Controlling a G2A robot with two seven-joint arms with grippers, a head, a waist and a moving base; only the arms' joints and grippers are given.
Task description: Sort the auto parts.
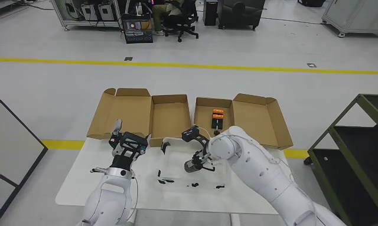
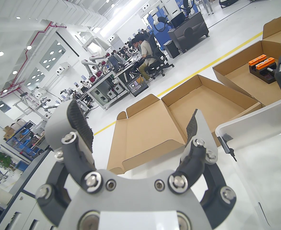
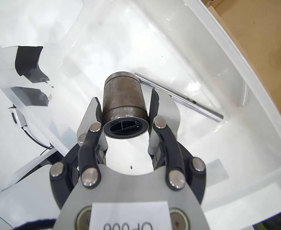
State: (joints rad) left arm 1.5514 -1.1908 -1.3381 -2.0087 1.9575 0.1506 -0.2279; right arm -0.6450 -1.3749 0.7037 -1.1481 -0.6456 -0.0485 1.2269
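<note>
My right gripper point(image 3: 125, 99) is shut on a dark metal cylinder point(image 3: 123, 96), a short hollow sleeve, held just above the floor of a clear plastic bin point(image 3: 226, 48). A silver rod point(image 3: 178, 96) lies in the bin beside it. From the top, the right gripper point(image 1: 193, 165) and cylinder point(image 1: 190, 166) are over the bin point(image 1: 171, 137) at mid-table. My left gripper point(image 2: 133, 111) is open with nothing between its fingers, raised near the table's left rear point(image 1: 127, 136), facing the cardboard boxes.
Two open cardboard boxes stand behind the table: the left one point(image 1: 171, 115) point(image 2: 202, 101) holds nothing, while the right one point(image 1: 204, 117) contains orange-and-black parts point(image 1: 217, 117) point(image 2: 262, 65). Black scraps point(image 1: 162, 180) are stuck to the bin's rim and walls. A dark rack point(image 1: 348, 155) stands at right.
</note>
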